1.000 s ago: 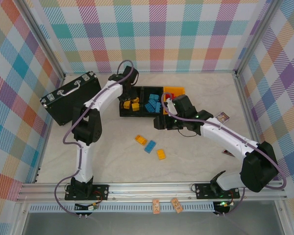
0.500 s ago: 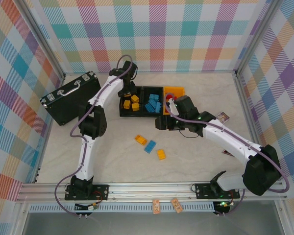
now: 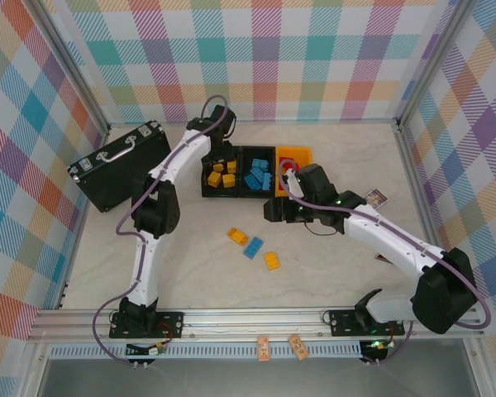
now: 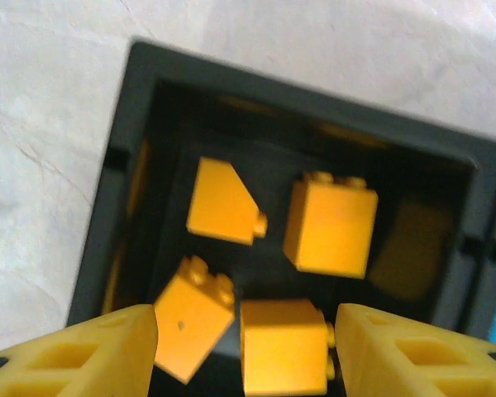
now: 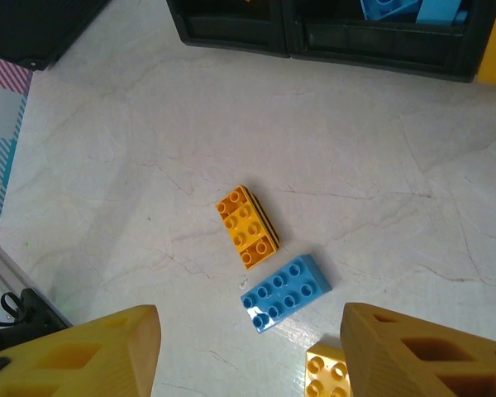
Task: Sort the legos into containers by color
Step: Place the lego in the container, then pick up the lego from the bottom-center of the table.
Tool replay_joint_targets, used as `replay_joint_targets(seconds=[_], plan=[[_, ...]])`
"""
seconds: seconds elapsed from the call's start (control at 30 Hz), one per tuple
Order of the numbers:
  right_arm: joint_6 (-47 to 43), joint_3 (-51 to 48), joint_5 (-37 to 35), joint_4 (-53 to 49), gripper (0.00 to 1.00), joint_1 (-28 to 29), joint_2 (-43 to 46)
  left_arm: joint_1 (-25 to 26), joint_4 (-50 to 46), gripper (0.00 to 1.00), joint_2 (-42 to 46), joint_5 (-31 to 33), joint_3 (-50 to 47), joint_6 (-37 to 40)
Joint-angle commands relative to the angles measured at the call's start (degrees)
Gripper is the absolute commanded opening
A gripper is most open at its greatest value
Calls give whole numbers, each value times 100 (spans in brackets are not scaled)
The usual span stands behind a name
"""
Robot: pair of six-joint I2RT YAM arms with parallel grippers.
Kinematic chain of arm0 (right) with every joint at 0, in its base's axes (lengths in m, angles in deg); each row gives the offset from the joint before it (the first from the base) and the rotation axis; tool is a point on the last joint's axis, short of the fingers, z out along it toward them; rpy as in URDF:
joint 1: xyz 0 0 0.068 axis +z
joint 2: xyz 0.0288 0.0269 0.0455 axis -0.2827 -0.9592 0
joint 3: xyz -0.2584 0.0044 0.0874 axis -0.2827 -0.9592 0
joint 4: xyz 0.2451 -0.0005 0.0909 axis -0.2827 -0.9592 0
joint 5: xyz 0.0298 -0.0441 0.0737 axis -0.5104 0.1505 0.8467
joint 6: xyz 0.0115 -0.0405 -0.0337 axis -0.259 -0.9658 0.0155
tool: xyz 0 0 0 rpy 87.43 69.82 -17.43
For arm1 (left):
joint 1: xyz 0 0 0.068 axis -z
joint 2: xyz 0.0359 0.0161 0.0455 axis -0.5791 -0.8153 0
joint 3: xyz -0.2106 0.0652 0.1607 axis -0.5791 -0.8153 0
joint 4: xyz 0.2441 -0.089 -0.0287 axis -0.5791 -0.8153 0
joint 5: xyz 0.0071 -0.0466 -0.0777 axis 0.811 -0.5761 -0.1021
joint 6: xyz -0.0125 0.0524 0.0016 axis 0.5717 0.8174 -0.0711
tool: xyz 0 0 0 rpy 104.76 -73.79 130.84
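Three containers stand in a row: a left black bin (image 3: 208,188) with several yellow legos (image 4: 331,225), a middle black bin (image 3: 241,191) with blue legos (image 3: 258,175), and an orange bin (image 3: 298,152) with a red lego (image 3: 291,165) partly behind the right arm. My left gripper (image 3: 224,157) (image 4: 246,356) hangs open over the left black bin (image 4: 116,207), with nothing between its fingers (image 4: 99,356). My right gripper (image 3: 273,208) (image 5: 250,356) is open above the table. Below it lie a yellow lego (image 5: 248,225), a blue lego (image 5: 285,291) and another yellow lego (image 5: 326,372).
A larger black case (image 3: 120,164) with a handle lies at the left, and its corner (image 5: 33,25) shows in the right wrist view. A small card (image 3: 374,197) and a red scrap (image 3: 386,259) lie on either side of the right arm. Metal frame rails border the table.
My left gripper has opened over the left black bin, and one more yellow lego now lies inside it. The right arm has shifted only slightly.
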Motion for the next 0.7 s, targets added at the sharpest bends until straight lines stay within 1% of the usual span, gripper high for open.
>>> replay_joint_targets(seconds=[0.0, 0.1, 0.23, 0.4, 0.47, 0.57, 0.67], plan=[[-22, -152, -10, -129, 60, -32, 219, 191, 143, 58, 821, -264, -457, 136], [-35, -263, -95, -262, 59, -33, 306, 274, 351, 58, 1282, -460, -1116, 170], [-78, -396, -309, -547, 59, 31, 392, 322, 801, 58, 2022, -904, -2168, 178], [-118, -322, -871, -1094, 59, 434, 205, 338, 1450, 58, 3062, -1741, -3631, 149], [-10, -352, -928, -1149, 59, 574, 96, 322, 1612, 59, 3484, -2048, -4213, 143], [125, -374, -1075, -1171, 59, 826, -73, 328, 1801, 59, 4038, -2447, -5047, 76], [261, -336, -1222, -1196, 59, 1048, -317, 321, 1963, 59, 4565, -2671, -5876, -38]])
